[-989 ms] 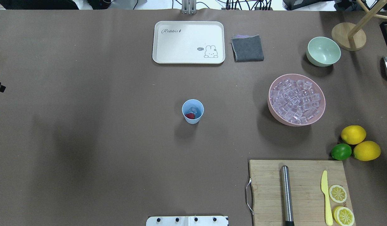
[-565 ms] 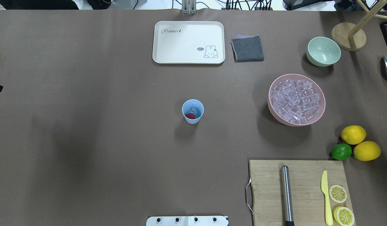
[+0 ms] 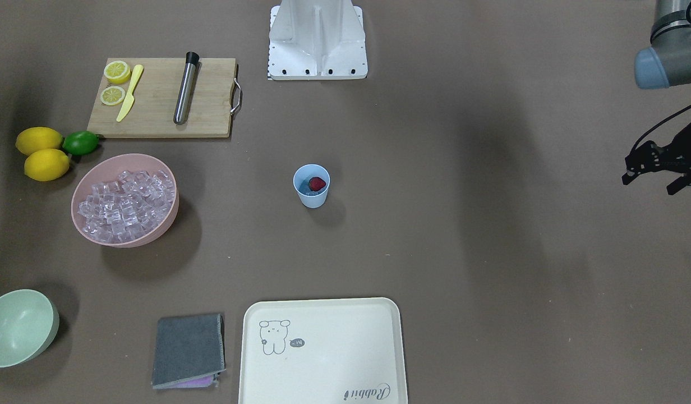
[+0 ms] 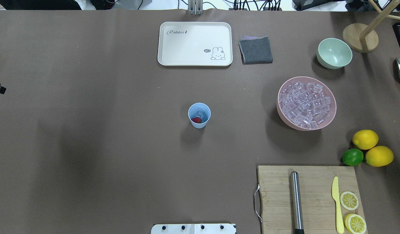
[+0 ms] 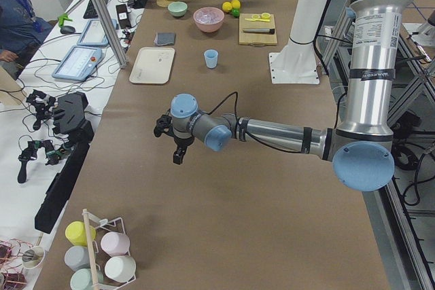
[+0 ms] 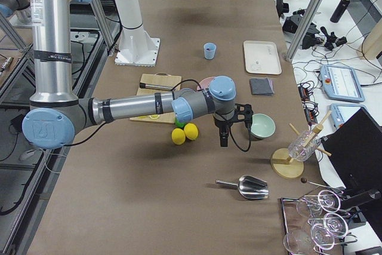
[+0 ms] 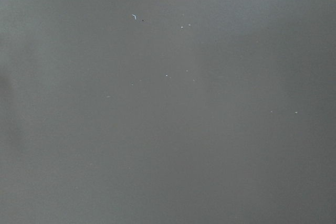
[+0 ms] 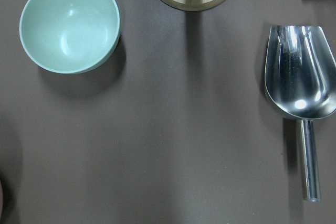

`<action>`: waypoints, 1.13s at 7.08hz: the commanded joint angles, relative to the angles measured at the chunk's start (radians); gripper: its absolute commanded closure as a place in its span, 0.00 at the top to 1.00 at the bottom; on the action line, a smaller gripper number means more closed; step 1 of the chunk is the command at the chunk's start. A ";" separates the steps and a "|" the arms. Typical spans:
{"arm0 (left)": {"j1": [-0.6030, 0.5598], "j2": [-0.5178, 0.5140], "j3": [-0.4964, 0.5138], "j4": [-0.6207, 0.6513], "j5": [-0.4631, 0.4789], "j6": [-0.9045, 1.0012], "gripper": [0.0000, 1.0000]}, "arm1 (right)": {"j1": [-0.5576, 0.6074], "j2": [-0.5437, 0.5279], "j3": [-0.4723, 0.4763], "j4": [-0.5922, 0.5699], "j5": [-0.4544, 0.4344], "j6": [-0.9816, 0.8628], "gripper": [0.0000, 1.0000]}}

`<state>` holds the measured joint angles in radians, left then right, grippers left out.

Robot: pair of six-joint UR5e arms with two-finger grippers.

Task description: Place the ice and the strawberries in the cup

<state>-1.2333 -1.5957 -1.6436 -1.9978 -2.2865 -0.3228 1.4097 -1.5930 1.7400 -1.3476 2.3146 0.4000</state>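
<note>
Strawberry point(image 4: 196, 120) and a cube of ice point(image 4: 200, 114) lie together inside the cup point(image 4: 199, 124), which stands upright at mid-table with nothing touching it. My left claw point(image 3: 649, 183) hovers well off to the cup's side, fingers spread and holding nothing; the front view's edge cuts part of it off. My right claw point(image 6: 229, 131) shows only from the side camera, its fingers spread and empty. It hangs over the green bowl point(image 8: 68, 24) and the metal scoop point(image 8: 300, 77), which lie apart. More ice fills the pink bowl point(image 4: 285, 119), well to the cup's right. Beyond the cup lie the tray point(image 4: 187, 45) and a grey cloth point(image 4: 256, 50); the cutting board point(image 4: 274, 195) sits on my near right.
</note>
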 commanded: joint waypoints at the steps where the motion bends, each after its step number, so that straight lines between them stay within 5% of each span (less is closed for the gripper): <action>1: 0.000 -0.006 0.001 0.002 -0.002 -0.005 0.97 | 0.000 0.001 0.000 -0.001 -0.001 0.002 1.00; 8: -0.057 -0.012 0.050 0.013 0.006 0.004 0.97 | 0.020 0.001 0.009 -0.001 -0.008 0.002 1.00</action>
<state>-1.2599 -1.6121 -1.6159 -1.9854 -2.2807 -0.3236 1.4266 -1.5921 1.7474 -1.3483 2.3080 0.4019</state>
